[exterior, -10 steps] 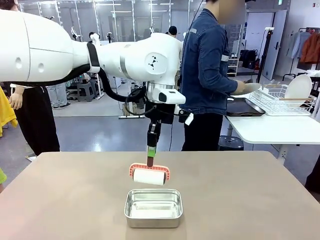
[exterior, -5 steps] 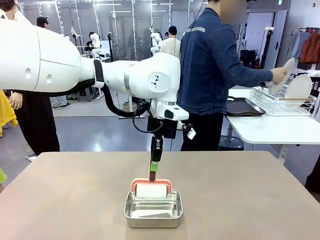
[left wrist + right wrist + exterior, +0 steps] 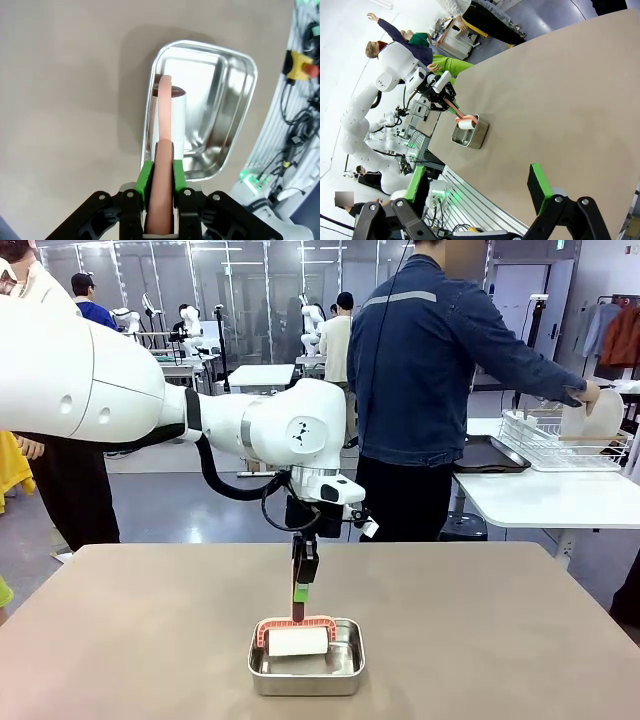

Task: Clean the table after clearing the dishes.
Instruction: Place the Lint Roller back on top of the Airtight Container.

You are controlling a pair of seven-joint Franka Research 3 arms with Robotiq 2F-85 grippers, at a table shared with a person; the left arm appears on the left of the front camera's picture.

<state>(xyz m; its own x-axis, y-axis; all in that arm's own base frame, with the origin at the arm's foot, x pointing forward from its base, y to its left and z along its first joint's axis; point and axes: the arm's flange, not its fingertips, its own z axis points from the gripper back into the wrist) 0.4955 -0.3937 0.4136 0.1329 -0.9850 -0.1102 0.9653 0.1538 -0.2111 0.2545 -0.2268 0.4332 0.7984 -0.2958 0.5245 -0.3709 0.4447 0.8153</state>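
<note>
The beige-brown table [image 3: 500, 640] carries a small steel pan [image 3: 306, 672] near its front middle. My left gripper [image 3: 300, 592] is shut on the pink handle of a roller [image 3: 297, 640], whose white roll lies inside the pan. From the left wrist, the handle [image 3: 164, 125] runs up between the green pads into the pan [image 3: 235, 100]. My right gripper [image 3: 477, 182] hovers open and holds nothing, high over the table [image 3: 560, 100]. At the far right a person sets a white plate [image 3: 600, 415] into a wire rack [image 3: 560, 445]; a dark tray [image 3: 490, 455] lies beside it.
The person stands behind the table's far edge, turned to the white side table [image 3: 550, 495]. Other people stand farther back on the left. The tabletop around the pan is bare on both sides.
My left arm has come straight down, lowering the roller from above into the pan. The person has moved a plate to the rack.
</note>
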